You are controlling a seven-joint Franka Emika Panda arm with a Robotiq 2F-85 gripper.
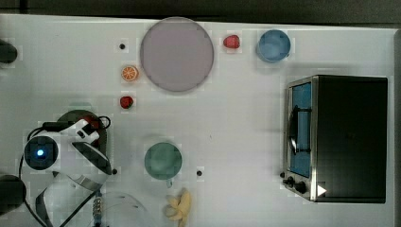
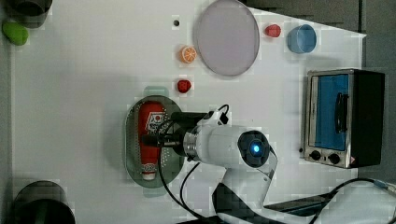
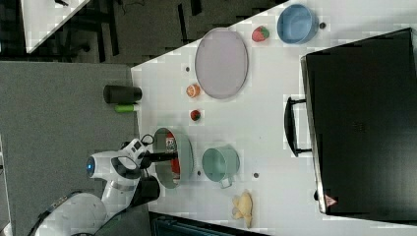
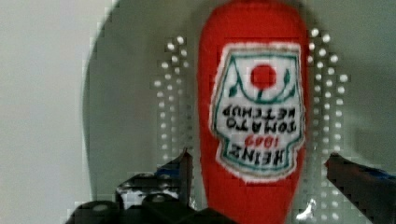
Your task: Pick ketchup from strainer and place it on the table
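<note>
1. ketchup (image 4: pixel 254 121) lies flat in the strainer (image 2: pixel 133 140), lengthwise along the basket, label up. in the left view its white cap points toward the tabletop's near edge, the one at the left view's bottom.
2. strainer sits on the table (image 2: pixel 84 93) close to that same edge and to the robot's base. a strawberry (image 2: pixel 184 86) sits just beyond the strainer's far end.
3. we read the gripper (image 4: pixel 259 170) as wide open: in the wrist view one finger stands on each side of the bottle, with a visible gap between fingers and red body. nothing held yet.
4. step in hand, our judgement: the approach for the pick. gripper is over the bottle and straddles it across the narrow axis, near the lower edge of the label. we can't tell from these views how low the fingertips are against the strainer floor.
5. next move calls for: come down until the pads flank the body's sides, without hitting the perforated floor or the strainer wall, then close across the bottle's width.
6. the bottle looks soft, so we expect it to give under the squeeze. close firmly, lift straight up to clear the strainer rim.
7. place target: bare tabletop. open stretch lies between the strainer and the teal cup (image 1: pixel 163 161), and more toward the tabletop's middle. keep clear of the plate (image 1: pixel 176 54), the orange slice (image 1: pixel 129 73) and the strawberry.
8. risk: lifting may drag the light strainer along if a finger catches its wall.
</note>
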